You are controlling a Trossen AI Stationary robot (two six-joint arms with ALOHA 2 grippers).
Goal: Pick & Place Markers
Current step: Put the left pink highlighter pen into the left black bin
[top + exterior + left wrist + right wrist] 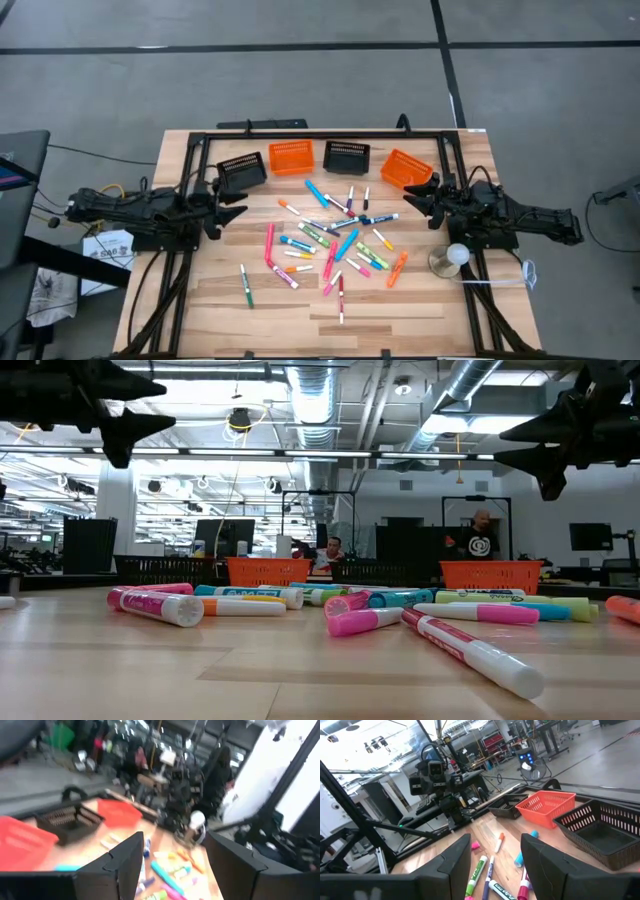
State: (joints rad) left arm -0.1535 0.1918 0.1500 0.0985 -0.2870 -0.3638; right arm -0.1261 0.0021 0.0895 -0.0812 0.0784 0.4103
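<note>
Two orange baskets and two black baskets stood along the far edge of the wooden counter.

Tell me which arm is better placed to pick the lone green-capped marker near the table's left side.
Probably the left. The left gripper hangs open on that marker's side, with bare table between them. The right gripper, also open, sits across the whole pile.

The markers lie scattered across the middle of the table. Four baskets stand in a row behind them. The left gripper and right gripper flank the pile.
</note>
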